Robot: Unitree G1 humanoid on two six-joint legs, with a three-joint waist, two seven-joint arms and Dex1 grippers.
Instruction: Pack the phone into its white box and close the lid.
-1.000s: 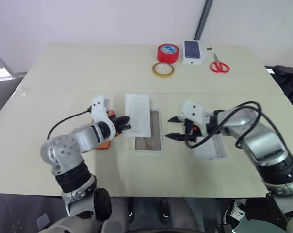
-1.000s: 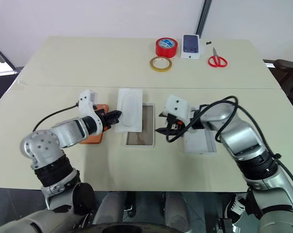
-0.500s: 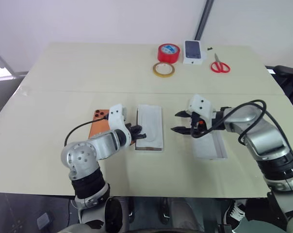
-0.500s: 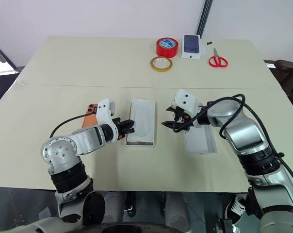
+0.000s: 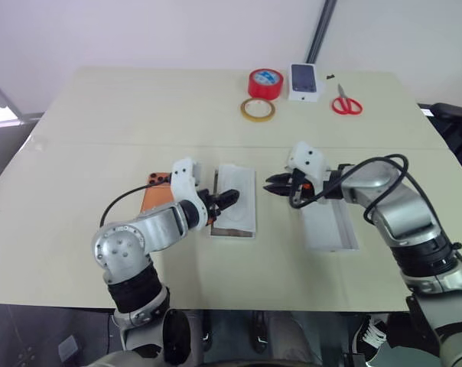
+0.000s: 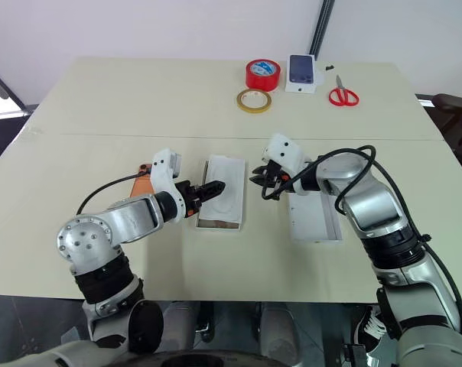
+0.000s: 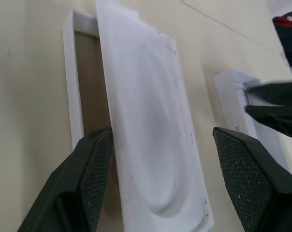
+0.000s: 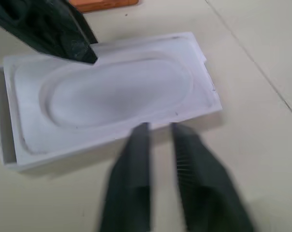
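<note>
The flat white insert with an oblong recess [image 5: 235, 200] lies askew on the shallow white box tray [image 7: 73, 92], left hand [image 5: 225, 198] fingers apart over it, right hand [image 5: 275, 184] pinched together beside it, orange-copper phone [image 5: 151, 197] on the beige worktop [image 5: 139, 107].

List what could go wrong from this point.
1. The flat white insert lies askew on the white box, covering its floor; unless seated flat inside, the phone cannot go in properly.
2. The left end effector stands open astride the insert; closing off-centre could skew it or drag the box.
3. The right end effector is shut at the insert's edge and may nudge it. The lid lies close under that arm and could get bumped.
</note>
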